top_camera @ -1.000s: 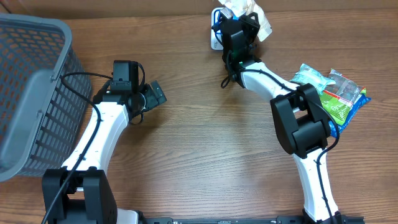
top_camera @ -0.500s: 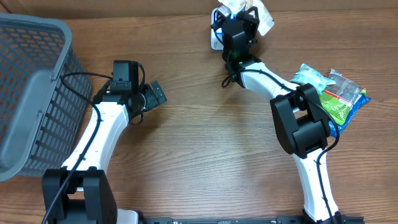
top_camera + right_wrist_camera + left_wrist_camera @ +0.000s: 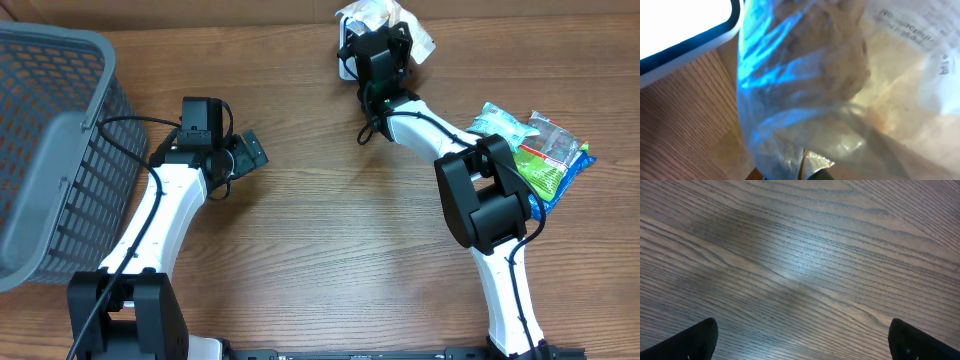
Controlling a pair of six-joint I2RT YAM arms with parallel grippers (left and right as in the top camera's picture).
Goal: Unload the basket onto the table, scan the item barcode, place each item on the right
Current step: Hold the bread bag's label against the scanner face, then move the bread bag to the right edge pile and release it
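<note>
Right wrist view: the right fingers (image 3: 383, 42) are clenched on the clear packet (image 3: 840, 95), which hangs just beside the scanner (image 3: 680, 20), with blue light falling on it. I think the printed label (image 3: 920, 30) should be turned flat toward the scanner, without wrinkles. The left fingers (image 3: 697, 340) are released above the surface (image 3: 805, 255).

basket (image 3: 60, 60): table (image 3: 330, 250) left | packets (image 3: 540, 155): right | bag (image 3: 830, 85): by scanner (image 3: 685, 22), rear
</note>
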